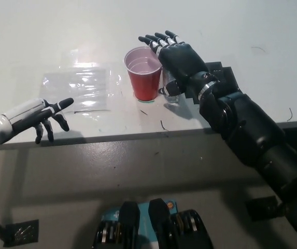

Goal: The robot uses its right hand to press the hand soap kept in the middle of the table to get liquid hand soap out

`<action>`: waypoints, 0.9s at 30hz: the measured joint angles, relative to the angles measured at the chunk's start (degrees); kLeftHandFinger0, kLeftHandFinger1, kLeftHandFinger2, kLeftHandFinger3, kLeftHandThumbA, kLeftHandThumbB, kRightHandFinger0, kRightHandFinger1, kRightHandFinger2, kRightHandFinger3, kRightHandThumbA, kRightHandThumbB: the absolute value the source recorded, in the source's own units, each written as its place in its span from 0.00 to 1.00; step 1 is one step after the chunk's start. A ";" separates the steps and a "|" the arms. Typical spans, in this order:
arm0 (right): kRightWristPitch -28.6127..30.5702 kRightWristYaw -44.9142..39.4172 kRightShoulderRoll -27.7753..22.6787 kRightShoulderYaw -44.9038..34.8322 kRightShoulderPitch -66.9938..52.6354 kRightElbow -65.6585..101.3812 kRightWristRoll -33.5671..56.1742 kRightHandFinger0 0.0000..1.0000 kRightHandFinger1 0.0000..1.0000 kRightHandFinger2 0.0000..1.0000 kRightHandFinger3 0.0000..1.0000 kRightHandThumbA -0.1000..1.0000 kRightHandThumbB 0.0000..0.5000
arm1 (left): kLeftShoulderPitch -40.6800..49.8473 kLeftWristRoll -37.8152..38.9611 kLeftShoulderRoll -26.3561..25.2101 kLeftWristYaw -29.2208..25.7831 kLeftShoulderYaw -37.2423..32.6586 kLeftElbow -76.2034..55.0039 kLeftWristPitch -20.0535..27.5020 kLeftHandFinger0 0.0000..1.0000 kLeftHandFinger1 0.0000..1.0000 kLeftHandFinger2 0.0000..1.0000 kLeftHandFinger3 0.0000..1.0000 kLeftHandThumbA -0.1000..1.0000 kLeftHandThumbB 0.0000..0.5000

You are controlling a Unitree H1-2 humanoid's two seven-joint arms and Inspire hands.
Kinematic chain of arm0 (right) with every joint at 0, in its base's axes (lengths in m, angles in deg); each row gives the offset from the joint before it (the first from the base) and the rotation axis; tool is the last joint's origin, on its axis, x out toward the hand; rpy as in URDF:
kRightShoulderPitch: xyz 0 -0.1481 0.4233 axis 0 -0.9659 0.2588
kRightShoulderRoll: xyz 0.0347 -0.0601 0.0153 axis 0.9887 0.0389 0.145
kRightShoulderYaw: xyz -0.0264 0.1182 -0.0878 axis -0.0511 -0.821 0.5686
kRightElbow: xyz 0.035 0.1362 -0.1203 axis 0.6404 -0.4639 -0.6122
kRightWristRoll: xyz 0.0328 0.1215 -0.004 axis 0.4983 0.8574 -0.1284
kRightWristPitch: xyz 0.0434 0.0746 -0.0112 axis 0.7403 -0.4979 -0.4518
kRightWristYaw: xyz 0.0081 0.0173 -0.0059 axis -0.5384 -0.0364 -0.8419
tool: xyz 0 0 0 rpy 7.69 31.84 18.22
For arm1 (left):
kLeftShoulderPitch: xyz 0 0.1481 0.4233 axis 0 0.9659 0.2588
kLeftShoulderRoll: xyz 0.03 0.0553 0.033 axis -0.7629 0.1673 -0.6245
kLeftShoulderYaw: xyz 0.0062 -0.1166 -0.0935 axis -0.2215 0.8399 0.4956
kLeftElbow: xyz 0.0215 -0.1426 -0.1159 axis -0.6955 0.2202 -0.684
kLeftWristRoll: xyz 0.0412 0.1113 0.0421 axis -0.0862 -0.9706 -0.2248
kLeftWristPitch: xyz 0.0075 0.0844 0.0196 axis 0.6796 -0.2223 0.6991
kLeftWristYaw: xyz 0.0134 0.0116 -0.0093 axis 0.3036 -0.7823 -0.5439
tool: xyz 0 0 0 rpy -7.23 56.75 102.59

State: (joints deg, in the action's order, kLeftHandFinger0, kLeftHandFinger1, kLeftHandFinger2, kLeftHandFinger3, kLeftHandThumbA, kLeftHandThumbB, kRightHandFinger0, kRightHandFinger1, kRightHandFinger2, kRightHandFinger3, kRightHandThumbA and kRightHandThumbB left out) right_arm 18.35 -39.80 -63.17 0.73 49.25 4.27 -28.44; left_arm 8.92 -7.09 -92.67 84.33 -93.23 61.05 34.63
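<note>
My white left robot hand (37, 118) rests at the near edge of the pale grey surface (44, 41), fingers spread and holding nothing. Beyond it lies a clear, crinkled plastic sheet (78, 88). Further right stands a red plastic cup (144, 72), upright, with a pale inside. Just beside the cup, my black right robot hand (175, 58) hovers palm down, fingers stretched flat over something small and clear that it mostly hides; whether that is the soap dispenser I cannot tell. Below the surface's edge is grey floor (138, 171).
</note>
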 measured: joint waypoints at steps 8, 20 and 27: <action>-0.24 0.00 -0.04 0.01 0.00 0.22 -0.02 1.00 1.00 1.00 1.00 1.00 1.00 | 0.00 0.02 0.00 0.02 0.00 0.38 0.02 0.19 0.33 0.52 0.74 1.00 0.49; -1.41 -0.29 -0.59 -0.01 -0.65 2.88 0.00 1.00 1.00 1.00 1.00 1.00 0.97 | 0.21 0.03 0.01 0.02 0.05 0.33 0.01 0.21 0.35 0.53 0.76 1.00 0.50; -2.51 -3.31 -2.72 -2.42 -2.70 11.34 0.92 1.00 1.00 1.00 1.00 1.00 0.88 | 3.01 0.03 -0.01 0.01 0.47 -0.76 -0.02 0.23 0.34 0.52 0.75 1.00 0.40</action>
State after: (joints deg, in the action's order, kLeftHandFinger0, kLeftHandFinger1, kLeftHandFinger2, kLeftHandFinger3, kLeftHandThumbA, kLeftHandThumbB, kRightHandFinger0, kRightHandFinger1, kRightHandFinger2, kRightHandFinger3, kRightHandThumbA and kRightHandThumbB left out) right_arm 15.85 -43.11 -65.89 -1.69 46.55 15.61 -27.52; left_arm 11.94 -7.06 -92.68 84.34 -92.76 60.29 34.61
